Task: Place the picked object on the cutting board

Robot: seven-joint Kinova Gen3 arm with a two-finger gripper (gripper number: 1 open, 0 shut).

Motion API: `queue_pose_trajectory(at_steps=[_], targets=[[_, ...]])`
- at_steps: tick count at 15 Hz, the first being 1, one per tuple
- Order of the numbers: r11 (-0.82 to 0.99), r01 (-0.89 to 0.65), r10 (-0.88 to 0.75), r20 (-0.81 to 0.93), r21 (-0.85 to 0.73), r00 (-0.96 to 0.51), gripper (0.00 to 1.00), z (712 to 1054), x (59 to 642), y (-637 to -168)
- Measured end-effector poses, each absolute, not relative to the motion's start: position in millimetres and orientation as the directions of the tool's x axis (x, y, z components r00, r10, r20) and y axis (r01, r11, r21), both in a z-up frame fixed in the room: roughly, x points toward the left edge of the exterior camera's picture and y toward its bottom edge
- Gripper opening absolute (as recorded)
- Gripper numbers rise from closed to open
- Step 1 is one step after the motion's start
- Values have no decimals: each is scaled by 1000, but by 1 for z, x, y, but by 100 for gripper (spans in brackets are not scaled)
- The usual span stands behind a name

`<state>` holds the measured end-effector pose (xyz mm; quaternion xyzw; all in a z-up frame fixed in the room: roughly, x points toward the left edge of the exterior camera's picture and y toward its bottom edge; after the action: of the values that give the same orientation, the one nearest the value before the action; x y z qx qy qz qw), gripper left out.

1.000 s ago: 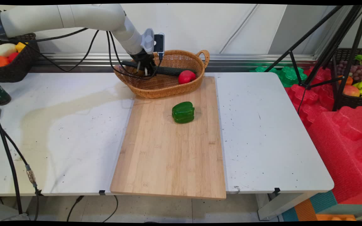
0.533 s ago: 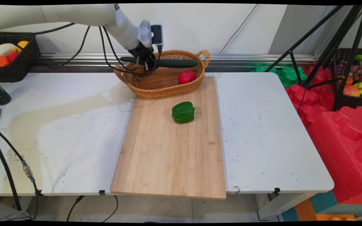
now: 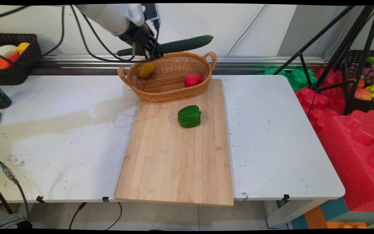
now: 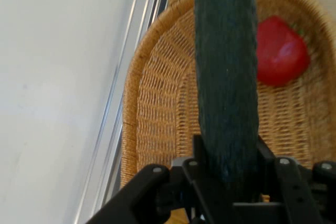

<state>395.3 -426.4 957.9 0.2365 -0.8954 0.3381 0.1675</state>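
gripper (image 3: 146, 52) fingers grasping a long cucumber (image 3: 187, 43) above the basket (image 3: 170, 87), red fruit (image 3: 193, 79) and maybe a brown potato (image 3: 146, 70) inside

The end effector (image 3: 145, 52) has lifted the cucumber (image 3: 187, 43) above the basket (image 3: 170, 86)

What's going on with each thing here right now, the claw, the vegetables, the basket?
gripper: shut on the cucumber, raised above the basket
cucumber: held in the air, far end tilted up
basket: on the table, holding two items
red fruit: lying in the basket
brown fruit: lying in the basket
green pepper: resting on the cutting board
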Motion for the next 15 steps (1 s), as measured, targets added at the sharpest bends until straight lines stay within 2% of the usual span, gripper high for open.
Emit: queue_pose_trajectory(at_steps=[6, 15], targets=[[684, -573, -297, 546, -451, -783, 0, 996, 387, -349], [807, -484, -234, 570, -339, -788, 0, 1004, 373, -243]])
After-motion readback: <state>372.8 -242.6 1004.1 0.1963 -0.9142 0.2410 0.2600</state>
